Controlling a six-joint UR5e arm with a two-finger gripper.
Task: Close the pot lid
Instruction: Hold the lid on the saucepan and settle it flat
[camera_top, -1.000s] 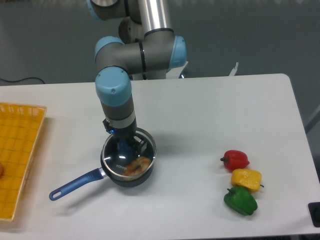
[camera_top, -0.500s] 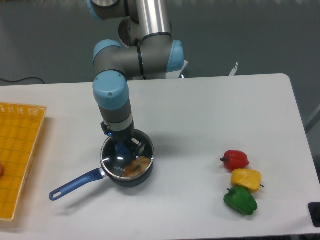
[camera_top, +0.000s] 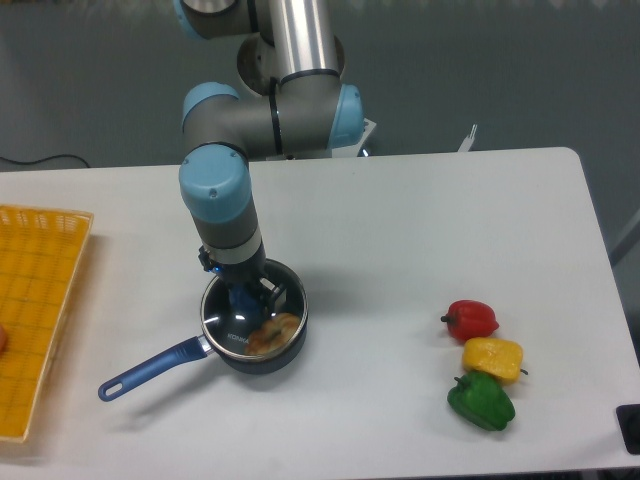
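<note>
The dark navy pot (camera_top: 258, 355) stands on the white table, left of centre, its long blue handle (camera_top: 150, 368) pointing to the lower left. The clear glass lid (camera_top: 252, 318) with its metal rim lies over the pot's mouth, and something orange shows through the glass. My gripper (camera_top: 243, 296) comes straight down onto the lid's centre and is half open around the blue knob (camera_top: 243, 303). The arm hides the back part of the lid.
A yellow mesh basket (camera_top: 35, 300) lies at the table's left edge. Three peppers sit at the right front: red (camera_top: 471, 319), yellow (camera_top: 493, 358) and green (camera_top: 481, 400). The arm's base stands behind the pot at the table's far edge.
The gripper and the lid have shifted slightly to the left over the pot. The pot and the peppers have not moved.
</note>
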